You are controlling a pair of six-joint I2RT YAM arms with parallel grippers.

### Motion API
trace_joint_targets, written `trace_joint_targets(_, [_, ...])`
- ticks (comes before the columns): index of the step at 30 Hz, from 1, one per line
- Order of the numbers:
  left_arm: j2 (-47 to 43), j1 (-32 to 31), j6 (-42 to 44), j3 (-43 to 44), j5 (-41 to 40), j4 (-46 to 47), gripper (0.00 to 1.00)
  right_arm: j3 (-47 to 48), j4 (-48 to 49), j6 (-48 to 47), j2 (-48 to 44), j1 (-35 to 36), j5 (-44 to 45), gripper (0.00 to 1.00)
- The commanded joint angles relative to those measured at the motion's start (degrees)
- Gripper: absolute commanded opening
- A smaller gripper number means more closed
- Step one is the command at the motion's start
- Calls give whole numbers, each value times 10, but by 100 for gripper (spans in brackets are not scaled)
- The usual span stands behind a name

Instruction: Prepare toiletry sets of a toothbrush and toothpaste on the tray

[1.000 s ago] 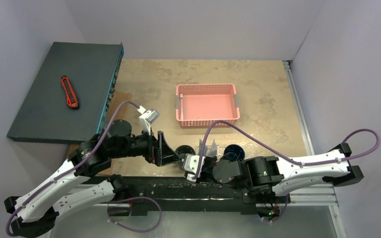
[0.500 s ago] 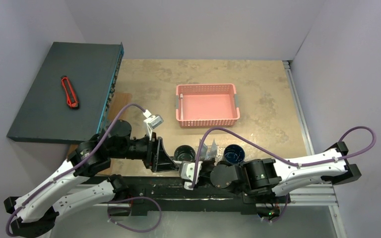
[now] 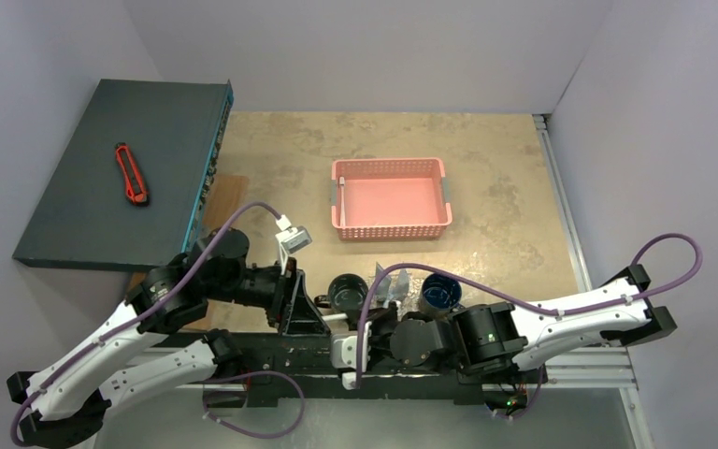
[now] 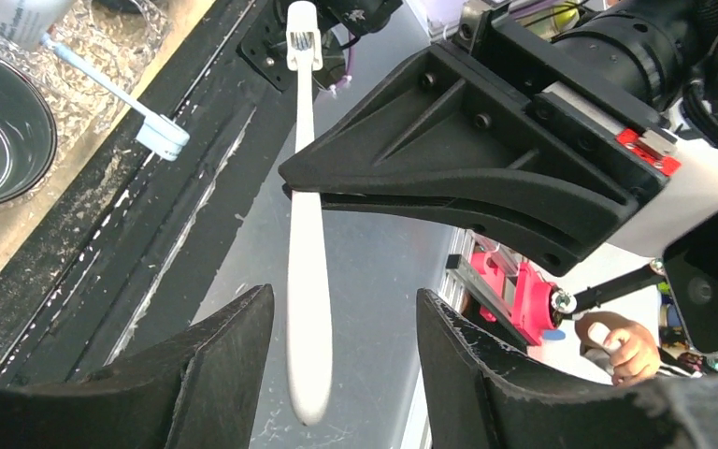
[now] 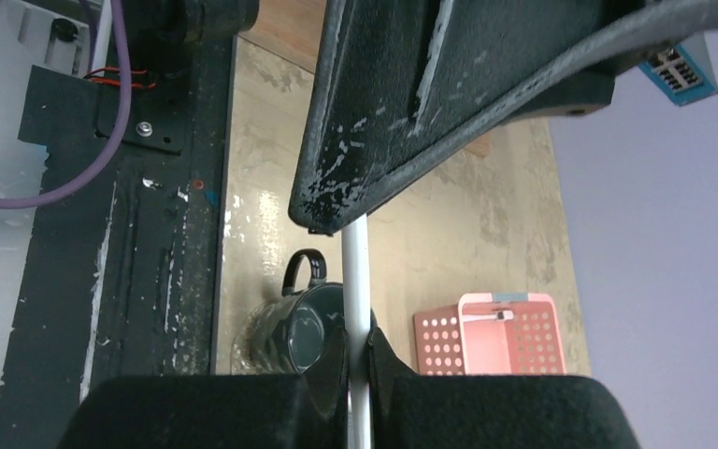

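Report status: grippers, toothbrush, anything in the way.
Right gripper shut on white toothbrush. Left gripper open, fingers straddling its handle. Nothing seen in the way.

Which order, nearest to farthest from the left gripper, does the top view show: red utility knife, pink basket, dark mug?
1. dark mug, just beyond the left gripper.
2. pink basket, mid-table, farther back.
3. red utility knife, far back-left, on the dark box.
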Motion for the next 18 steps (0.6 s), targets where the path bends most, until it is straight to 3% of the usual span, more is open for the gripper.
trace_joint_targets(1, [1,2,20,-10,33,9,56,45,-8,-48,9,5,-17,0])
trace_joint_targets(9, [5,2,39,-18,41,-4,53,82,-37,-72,49,7,-14,0])
trace_joint_targets(18, [3,2,54,-26,41,-19,37,105,-59,-83,76,10,-12,0])
